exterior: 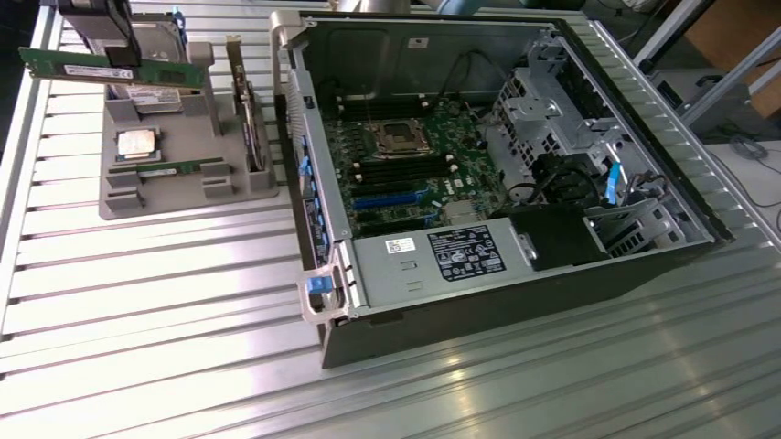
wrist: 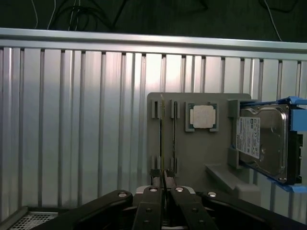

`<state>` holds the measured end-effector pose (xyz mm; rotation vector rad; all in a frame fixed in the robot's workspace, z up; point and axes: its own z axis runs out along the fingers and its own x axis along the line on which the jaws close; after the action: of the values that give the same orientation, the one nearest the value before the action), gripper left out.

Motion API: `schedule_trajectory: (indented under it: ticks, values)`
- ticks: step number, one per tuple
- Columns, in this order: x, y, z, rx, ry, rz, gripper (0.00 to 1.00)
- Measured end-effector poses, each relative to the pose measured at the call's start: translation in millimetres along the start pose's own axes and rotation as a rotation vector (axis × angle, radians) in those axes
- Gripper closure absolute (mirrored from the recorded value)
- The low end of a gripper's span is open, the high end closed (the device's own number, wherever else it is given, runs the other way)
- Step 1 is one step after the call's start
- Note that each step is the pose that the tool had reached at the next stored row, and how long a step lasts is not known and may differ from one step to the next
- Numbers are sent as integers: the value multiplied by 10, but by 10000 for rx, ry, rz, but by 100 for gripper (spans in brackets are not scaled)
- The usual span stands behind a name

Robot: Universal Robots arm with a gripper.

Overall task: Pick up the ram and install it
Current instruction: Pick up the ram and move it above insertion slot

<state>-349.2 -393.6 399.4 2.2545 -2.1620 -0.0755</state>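
The gripper [wrist: 164, 181] clamps the ram [exterior: 68, 64] by its thin edge, level above the grey parts holder [exterior: 183, 197], and so narrow a hold could let it twist and jam at the memory slots [exterior: 393, 170] in the open computer case [exterior: 488, 311]

Your gripper [exterior: 120, 57] hangs high at the exterior view's left, pointing straight down. The jaws are drawn almost together, pinching the ram [exterior: 61, 62] near its middle, and the stick lies level across them, sticking out on both sides. In the wrist view, both fingers [wrist: 152, 199] sit tight on either side of that thin edge, with the black linkage bars splayed evenly behind them.
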Motion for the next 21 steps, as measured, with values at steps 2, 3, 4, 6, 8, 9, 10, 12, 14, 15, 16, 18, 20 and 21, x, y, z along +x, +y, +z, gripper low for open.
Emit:
schedule_trajectory:
  ticks: [2,3,4,6,8,9,10,12,14,15,16,18,20,21]
  values:
    - [1,-35,-3,-12,-3,-31,87]
    - [2,-55,-4,-20,-5,-49,87]
    - [3,-80,-5,-32,-7,-72,87]
    - [6,-136,-8,-60,-10,-126,87]
    - [8,-195,-10,-90,-15,-180,87]
    - [9,-220,-12,-103,-18,-203,87]
    - [10,-246,-13,-116,-20,-229,87]
    - [13,-312,-16,-148,-28,-292,87]
    - [15,-349,-18,-167,-34,-328,87]
    - [15,-363,-19,-174,-35,-342,87]
    - [16,-380,-19,-182,-39,-359,87]
    - [17,-414,-21,-199,-46,-391,87]
    - [19,-447,-22,-217,-56,-417,87]
    - [20,-486,-24,-241,-68,-440,87]
